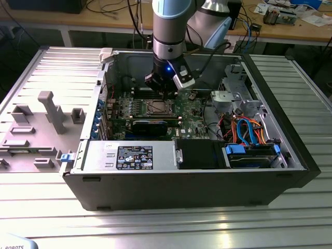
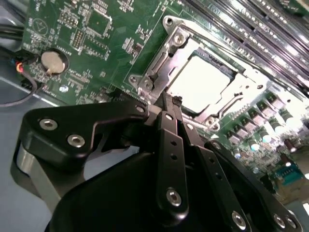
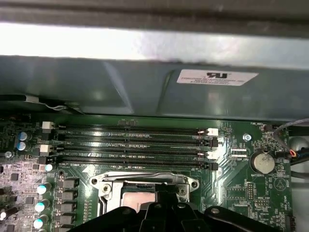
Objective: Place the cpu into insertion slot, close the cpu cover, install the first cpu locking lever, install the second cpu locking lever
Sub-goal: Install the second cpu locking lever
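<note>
Open computer case (image 1: 129, 179) sitting on ribbed counter (image 1: 166, 223) | cpu (image 2: 200, 82) lying inside insertion slot (image 2: 241, 94) under cpu cover (image 2: 169, 53) | my gripper (image 2: 170, 102) hovering narrow, holding nothing, at cover's edge | risking slipping off, scraping board.

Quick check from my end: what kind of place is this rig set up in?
Likely an electronics lab or workshop: an opened computer case lies on a slotted metal table, with a cable-strewn workbench behind it.
</note>
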### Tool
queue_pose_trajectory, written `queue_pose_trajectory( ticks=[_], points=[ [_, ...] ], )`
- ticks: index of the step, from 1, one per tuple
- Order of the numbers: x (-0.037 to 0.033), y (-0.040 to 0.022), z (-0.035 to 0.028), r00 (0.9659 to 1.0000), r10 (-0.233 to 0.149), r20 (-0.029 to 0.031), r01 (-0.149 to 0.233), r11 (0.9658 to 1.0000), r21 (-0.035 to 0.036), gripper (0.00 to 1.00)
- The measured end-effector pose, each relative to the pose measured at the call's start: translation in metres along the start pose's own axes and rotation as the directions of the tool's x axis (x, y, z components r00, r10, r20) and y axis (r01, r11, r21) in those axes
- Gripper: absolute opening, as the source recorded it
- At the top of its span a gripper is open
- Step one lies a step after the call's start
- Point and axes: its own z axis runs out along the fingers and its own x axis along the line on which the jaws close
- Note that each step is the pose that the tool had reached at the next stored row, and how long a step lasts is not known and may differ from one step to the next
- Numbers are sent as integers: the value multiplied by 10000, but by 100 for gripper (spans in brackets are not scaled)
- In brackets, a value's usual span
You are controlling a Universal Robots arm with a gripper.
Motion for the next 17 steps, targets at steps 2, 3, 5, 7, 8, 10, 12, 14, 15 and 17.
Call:
queue_pose_trajectory(
  ticks=[2,3,5,7,8,10,12,14,15,17],
  points=[
    [-3,9,-75,10000,-1,0,1,10000,18,11],
    [-5,16,-136,10000,-2,-1,2,10000,33,11],
    [-6,22,-178,10000,-2,0,2,10000,58,11],
    [-5,5,-182,10000,-1,-2,1,10000,62,11],
    [-4,-23,-185,10000,-2,-2,2,10000,62,11],
    [-2,-71,-190,10000,-1,-1,1,10000,60,11],
    [-2,-71,-190,10000,0,-1,0,10000,62,11],
    [-2,-72,-191,10000,-1,-2,1,10000,62,11],
    [-2,-72,-191,10000,-1,-2,1,10000,61,11],
    [-2,-72,-191,10000,-1,-2,1,10000,62,11]
  ],
)
